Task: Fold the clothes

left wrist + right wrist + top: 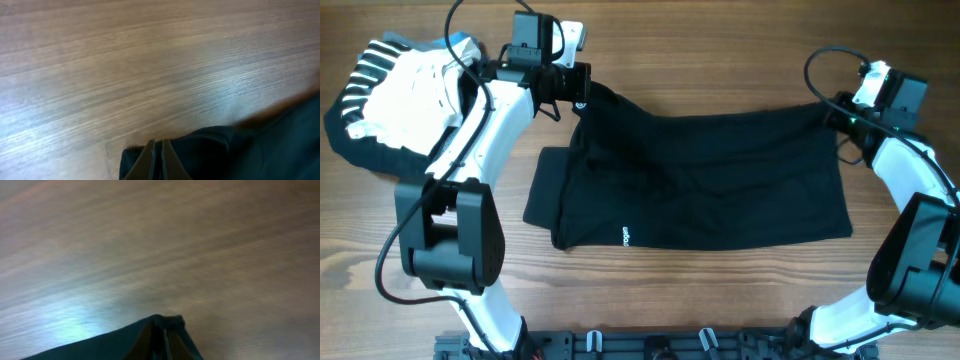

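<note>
The black T-shirt (710, 185) lies spread across the middle of the wooden table, with a small white label mark (627, 237) near its front hem. My left gripper (582, 92) is shut on the shirt's far left corner; the left wrist view shows the closed fingers (158, 150) pinching black fabric (260, 150). My right gripper (840, 112) is shut on the far right corner; the right wrist view shows its fingers (162, 332) closed inside a peak of black cloth (110, 345). Both held corners are lifted slightly off the table.
A white garment (410, 95) and a black-and-white striped garment (360, 75) lie bunched at the far left, beside the left arm. A black rail (650, 345) runs along the front edge. Bare wood surrounds the shirt.
</note>
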